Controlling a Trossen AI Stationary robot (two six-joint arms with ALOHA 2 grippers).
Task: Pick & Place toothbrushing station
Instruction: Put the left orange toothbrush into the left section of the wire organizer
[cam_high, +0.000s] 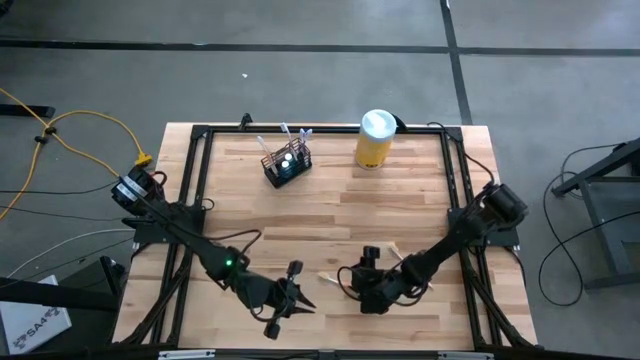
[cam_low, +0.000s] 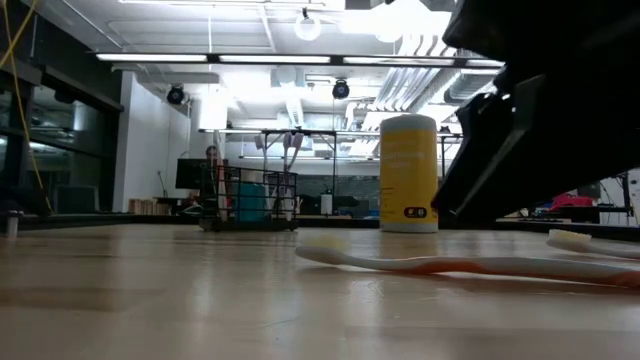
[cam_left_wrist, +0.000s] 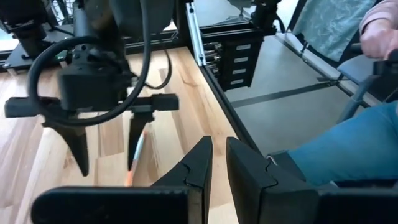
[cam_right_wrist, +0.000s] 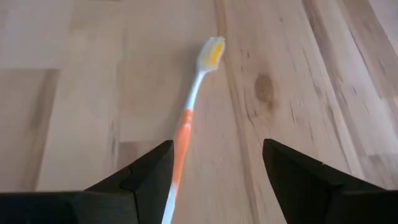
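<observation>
Sitting far left-centre on table (cam_high: 330, 215): toothbrushing station (cam_high: 286, 165), light stiff wire mesh, brushes inside; best taken by top rim. Yellow canister (cam_high: 375, 139) just right, well apart. Near edge: left gripper (cam_high: 288, 297) nearly clenched, empty; orange toothbrush (cam_right_wrist: 186, 124) under released right gripper (cam_high: 368, 285).
</observation>
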